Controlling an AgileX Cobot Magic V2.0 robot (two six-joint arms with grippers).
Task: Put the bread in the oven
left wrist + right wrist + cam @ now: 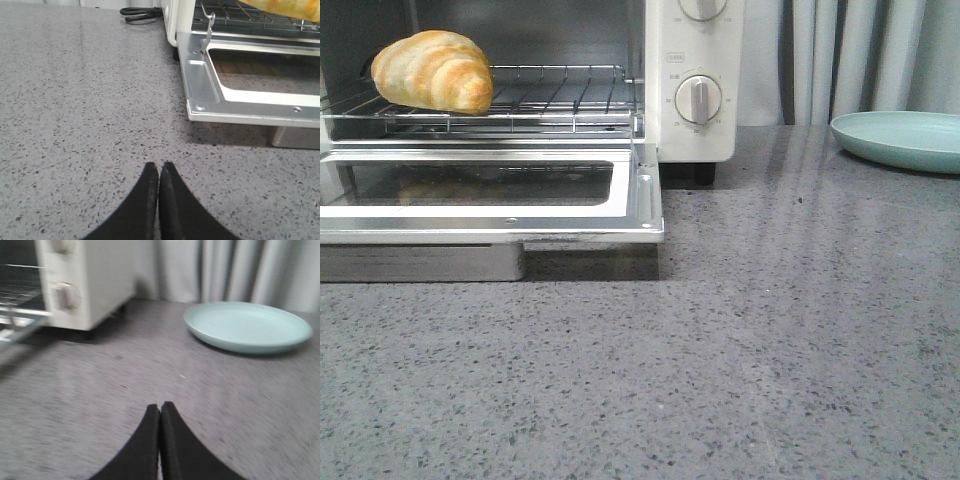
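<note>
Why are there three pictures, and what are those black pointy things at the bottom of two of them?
A robot with two arms took them. One camera looks forward over the grey countertop. There you see a white toaster oven with its door folded down, and a croissant-shaped bread roll lying on the wire rack inside. A pale green plate sits to the right. The other two cameras ride on the robot's wrists. The black points are its pinching tools, the left tool and right tool. Both are shut and hold nothing.

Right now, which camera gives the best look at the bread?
The front view: the whole bread sits on the wire rack inside the open oven. The left wrist view catches only its lower edge; the right wrist view misses it.
</note>
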